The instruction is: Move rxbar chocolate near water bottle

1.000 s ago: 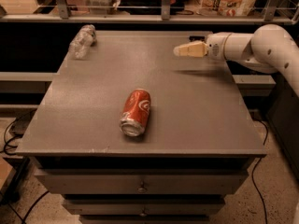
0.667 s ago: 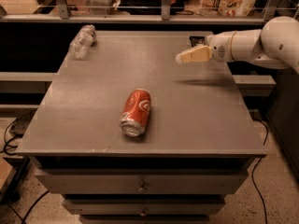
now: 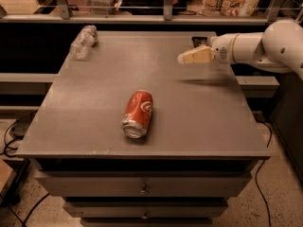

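At the far left corner of the table [image 3: 213, 122] the water bottle [image 3: 83, 42] lies on its side, clear and crinkled. Nearer the front, about mid-table, a red soda can [image 3: 138, 113] lies on its side too, its top end toward me. Over on the right the hand [image 3: 185, 57] hovers above the table with its shadow thrown below it, pointing left. Whether it is apart or together I cannot tell, but it carries nothing that I can see. The rxbar chocolate [image 3: 200, 40] is a small dark shape by the far edge, just behind the hand and partly hidden by it, so its long axis is unclear. I'd say the hand must draw back and toward the far edge to get over the bar — the bottle is well apart, across the table's whole width.
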`<state>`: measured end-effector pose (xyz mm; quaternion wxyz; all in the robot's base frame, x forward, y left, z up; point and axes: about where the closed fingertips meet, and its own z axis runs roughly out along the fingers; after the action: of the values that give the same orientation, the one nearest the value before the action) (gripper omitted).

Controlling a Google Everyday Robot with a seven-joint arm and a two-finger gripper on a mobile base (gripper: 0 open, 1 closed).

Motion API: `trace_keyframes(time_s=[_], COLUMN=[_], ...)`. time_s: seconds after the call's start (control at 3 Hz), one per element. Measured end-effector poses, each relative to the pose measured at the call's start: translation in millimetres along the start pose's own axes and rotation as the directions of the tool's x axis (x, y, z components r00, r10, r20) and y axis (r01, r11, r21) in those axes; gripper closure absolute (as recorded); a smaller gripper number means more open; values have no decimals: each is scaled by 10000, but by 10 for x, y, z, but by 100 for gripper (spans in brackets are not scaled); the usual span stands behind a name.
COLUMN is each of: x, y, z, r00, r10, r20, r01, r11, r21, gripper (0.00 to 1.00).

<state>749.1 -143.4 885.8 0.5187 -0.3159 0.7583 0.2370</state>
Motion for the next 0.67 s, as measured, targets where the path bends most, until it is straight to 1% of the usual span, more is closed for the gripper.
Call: trace_keyframes(time_s=[0.33, 0.67], x=[27, 60], y=[-95, -274], z=[97, 214], r00=[9998, 9999], r10=[132, 32], r20=[168, 127], r01=[-139, -45], r11=[9991, 9948], r21=[411, 1021], gripper=[0, 0])
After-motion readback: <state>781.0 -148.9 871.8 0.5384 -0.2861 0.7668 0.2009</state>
